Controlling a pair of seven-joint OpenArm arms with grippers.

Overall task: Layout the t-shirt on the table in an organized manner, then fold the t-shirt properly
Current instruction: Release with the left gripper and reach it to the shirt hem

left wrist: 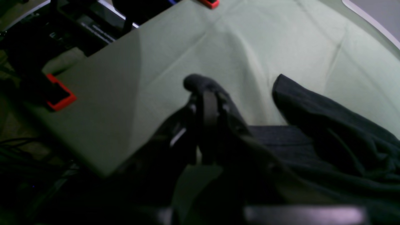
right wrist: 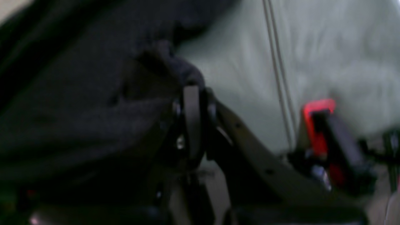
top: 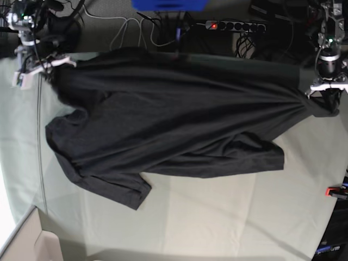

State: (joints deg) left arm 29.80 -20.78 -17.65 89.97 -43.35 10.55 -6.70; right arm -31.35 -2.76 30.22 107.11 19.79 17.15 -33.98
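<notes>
**Shirt stretched between two clamped claws**

While both arms hold their ends, the left claw [left wrist: 207, 93] is pinched together on a bunched fold of the t-shirt [top: 168, 125], dark fabric wrapping over its tip in the left wrist view. The right claw [right wrist: 192, 93] is likewise clamped on the cloth, a wad of charcoal fabric sitting over its tip, though that view is blurred. In the base view the left claw [top: 319, 87] grips the garment at the picture's right edge and the right claw [top: 51, 64] grips it at the upper left, so the shirt spans nearly the full width of the tabletop [top: 217, 217]. Its far edge is pulled taut between them, with creases fanning from the left claw's pinch point. The nearer part lies on the pale green cover, one sleeve [top: 117, 187] spread toward the camera. No print shows; the fabric looks plain charcoal. A red clamp [left wrist: 61, 93] sits at the tabletop's edge.
</notes>
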